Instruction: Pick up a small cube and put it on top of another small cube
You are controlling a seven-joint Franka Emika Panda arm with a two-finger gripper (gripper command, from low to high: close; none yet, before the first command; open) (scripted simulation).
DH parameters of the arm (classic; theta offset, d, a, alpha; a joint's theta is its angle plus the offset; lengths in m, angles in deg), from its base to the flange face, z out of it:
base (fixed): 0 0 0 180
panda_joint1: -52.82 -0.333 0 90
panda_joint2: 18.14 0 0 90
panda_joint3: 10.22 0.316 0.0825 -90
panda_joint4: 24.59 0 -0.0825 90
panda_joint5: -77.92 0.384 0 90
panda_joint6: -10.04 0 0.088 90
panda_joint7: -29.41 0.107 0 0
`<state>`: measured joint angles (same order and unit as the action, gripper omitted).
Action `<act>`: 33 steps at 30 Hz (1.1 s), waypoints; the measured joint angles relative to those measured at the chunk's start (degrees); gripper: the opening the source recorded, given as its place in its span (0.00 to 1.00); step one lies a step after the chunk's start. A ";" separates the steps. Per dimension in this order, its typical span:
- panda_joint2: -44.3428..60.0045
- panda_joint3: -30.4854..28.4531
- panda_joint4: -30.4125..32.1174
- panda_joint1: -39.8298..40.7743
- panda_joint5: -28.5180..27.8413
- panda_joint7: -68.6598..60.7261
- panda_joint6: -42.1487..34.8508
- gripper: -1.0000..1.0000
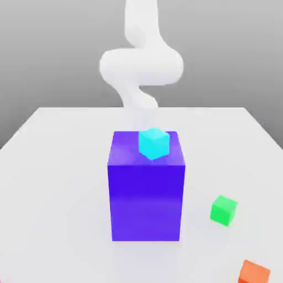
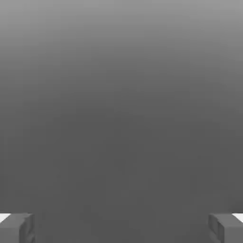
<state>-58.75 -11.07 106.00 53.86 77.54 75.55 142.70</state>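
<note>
Nearest in the exterior view: an orange cube (image 1: 254, 272) by the near edge of the table (image 1: 50, 166), at roughly five o'clock from the tall blue-violet block (image 1: 146, 193). Further in: a green cube (image 1: 224, 210), about four o'clock from that block and well apart from it. On the block's top face, seemingly at rest: a small cyan cube (image 1: 153, 143). Beyond, toward twelve o'clock: the white arm (image 1: 141, 66), raised. In the hand view: gripper (image 2: 121, 228) spread fully wide, fingertips (image 2: 16, 228) far apart, nothing between them.

Likely trouble: an off-centre descent nudging the cyan cube off its high perch; a low sweep clipping the block; a skewed release letting one small cube slide off another.
</note>
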 joint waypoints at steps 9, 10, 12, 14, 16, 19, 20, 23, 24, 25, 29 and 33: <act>18.98 -4.00 -4.34 3.38 -0.45 0.41 3.23 0.50; 21.05 -4.51 -4.81 3.72 -0.34 0.34 3.57 0.50; 25.20 -5.60 -5.76 4.36 -0.02 0.13 4.26 0.50; 29.35 -6.65 -6.71 5.06 0.49 -0.21 4.96 0.50; 33.53 -7.68 -7.65 5.84 1.19 -0.68 5.66 0.50; 39.82 -8.84 -9.08 7.93 2.55 -1.59 6.69 0.50; 41.93 -9.12 -9.55 8.68 3.06 -1.93 7.03 0.50; 48.25 -9.67 -10.99 10.33 4.64 -2.98 8.03 0.50; 50.37 -9.85 -11.47 10.86 5.16 -3.29 8.35 0.50; 52.49 -10.05 -11.96 11.42 5.71 -3.65 8.65 0.50; 60.95 -10.54 -13.89 14.18 7.96 -5.14 9.95 0.50; 69.39 -10.55 -15.83 17.38 9.89 -6.37 11.23 0.50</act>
<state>10.64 -21.62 90.17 71.24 87.43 69.18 153.93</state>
